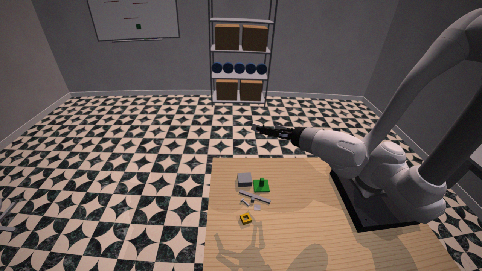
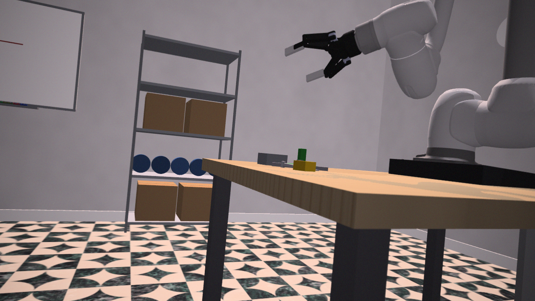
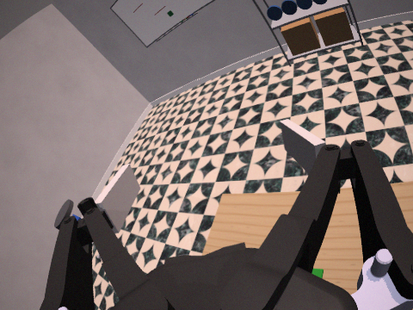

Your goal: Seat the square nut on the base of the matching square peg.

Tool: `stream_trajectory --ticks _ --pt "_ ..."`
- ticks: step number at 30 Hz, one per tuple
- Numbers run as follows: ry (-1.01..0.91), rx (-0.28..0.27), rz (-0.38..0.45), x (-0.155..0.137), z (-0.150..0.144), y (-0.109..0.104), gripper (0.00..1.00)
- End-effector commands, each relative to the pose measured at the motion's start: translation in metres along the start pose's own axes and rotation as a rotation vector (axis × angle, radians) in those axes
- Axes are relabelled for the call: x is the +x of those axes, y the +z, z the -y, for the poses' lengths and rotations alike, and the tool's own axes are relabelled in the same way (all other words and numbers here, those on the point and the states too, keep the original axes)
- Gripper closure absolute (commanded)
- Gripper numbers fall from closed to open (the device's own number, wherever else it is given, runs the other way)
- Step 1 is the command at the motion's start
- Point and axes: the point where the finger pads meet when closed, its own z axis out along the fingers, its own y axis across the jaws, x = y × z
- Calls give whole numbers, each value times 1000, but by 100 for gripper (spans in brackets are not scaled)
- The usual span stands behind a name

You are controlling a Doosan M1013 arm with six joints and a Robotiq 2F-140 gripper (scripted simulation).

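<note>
While nothing yet grasped: yellow square nut [image 1: 245, 219] flat on wooden table [image 1: 303, 235], unseated; beyond, green square peg [image 1: 261, 181] on its base, bare; farthest, gripper [image 1: 269, 130] aloft, fingers spread wide, empty.

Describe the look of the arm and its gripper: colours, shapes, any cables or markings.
The arm is smooth pale grey with rounded, bulbous joint housings, mounted on a black base plate. The gripper is black, with linked bar fingers ending in flat light-grey pads. No cables or markings show.
</note>
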Motion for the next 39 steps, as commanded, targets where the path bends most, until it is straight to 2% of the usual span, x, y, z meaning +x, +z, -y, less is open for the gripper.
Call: stream_trajectory --ticks 1,2,3,10,13,17,19,26,30,34,36,37,39 --pt "0 0 0 0 0 0 0" --pt "0 0 0 0 0 0 0" --pt "0 0 0 0 0 0 60" --pt "33 -33 19 -7 -4 3 60" --pt "78 -78 45 -16 -8 7 60" --pt "174 -171 98 -38 -17 11 60" --pt "174 -171 98 -38 -17 11 60" --pt "431 -417 230 -103 -26 10 60" --pt "580 -555 300 -152 -20 -2 60" --pt "726 -689 364 -202 -1 -20 60" --pt "726 -689 364 -202 -1 -20 60" --pt "828 -791 412 -213 6 -24 60" --pt "887 -844 436 -235 20 -34 60"
